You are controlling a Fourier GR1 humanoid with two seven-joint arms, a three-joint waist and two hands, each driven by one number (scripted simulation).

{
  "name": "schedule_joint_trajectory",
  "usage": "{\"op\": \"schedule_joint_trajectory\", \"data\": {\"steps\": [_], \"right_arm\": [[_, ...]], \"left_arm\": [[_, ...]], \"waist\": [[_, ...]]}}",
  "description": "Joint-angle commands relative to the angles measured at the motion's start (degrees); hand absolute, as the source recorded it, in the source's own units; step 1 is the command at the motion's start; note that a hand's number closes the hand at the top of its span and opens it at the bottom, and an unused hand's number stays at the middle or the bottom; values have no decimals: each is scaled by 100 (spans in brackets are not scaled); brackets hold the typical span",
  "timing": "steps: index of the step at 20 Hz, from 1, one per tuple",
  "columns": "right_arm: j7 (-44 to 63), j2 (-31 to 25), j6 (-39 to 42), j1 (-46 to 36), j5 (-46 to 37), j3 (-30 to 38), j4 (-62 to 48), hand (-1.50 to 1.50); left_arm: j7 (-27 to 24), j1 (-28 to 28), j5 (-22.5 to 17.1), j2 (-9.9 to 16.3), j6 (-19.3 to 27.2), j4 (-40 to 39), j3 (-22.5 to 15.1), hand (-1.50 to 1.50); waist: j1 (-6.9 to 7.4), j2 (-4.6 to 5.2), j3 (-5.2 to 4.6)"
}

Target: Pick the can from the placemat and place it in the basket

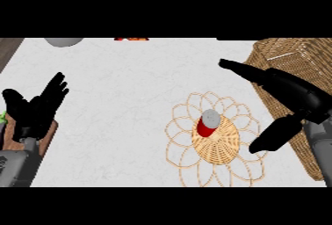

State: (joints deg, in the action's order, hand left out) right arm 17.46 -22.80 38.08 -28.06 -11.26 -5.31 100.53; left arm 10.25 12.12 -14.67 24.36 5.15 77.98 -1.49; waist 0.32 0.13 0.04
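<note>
A red can (207,124) with a grey top stands upright on the middle of a round woven placemat (217,151) with looped edges. The wicker basket (292,57) stands at the right edge of the counter, behind and right of the placemat. My right hand (295,99) hovers to the right of the can, open, fingers stretched toward the back left and thumb pointing down toward the mat; it is apart from the can. My left hand (35,107) rests open at the left edge, fingers up.
A grey rounded object (63,41) and something orange-red (131,38) show at the far edge. A brown board (47,140) with a green bit (2,117) lies under my left hand. White counter stretches between the hands.
</note>
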Motion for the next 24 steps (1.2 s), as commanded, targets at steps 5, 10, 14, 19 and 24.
{"op": "schedule_joint_trajectory", "data": {"steps": [5,10,14,19,24], "right_arm": [[-997,848,-969,316,-1191,-545,-937,-150],[-946,960,-928,280,-1717,-924,-1425,-150],[-1332,752,-709,287,-1917,-818,-1643,-150],[-1678,806,-621,235,-2148,-527,-1876,-150],[-1787,855,-462,240,-2131,-317,-1884,-150]], "left_arm": [[-73,61,195,-135,-217,-279,203,0],[-43,-209,362,-299,-148,109,106,0],[443,140,267,-192,-246,120,421,0],[-55,7,608,-434,-428,-123,520,0],[-88,-479,639,-598,-484,276,591,0]], "waist": [[-15,-5,-4],[-3,-14,-4],[-17,-16,-3],[-25,-12,-4],[-14,-16,-4]]}}
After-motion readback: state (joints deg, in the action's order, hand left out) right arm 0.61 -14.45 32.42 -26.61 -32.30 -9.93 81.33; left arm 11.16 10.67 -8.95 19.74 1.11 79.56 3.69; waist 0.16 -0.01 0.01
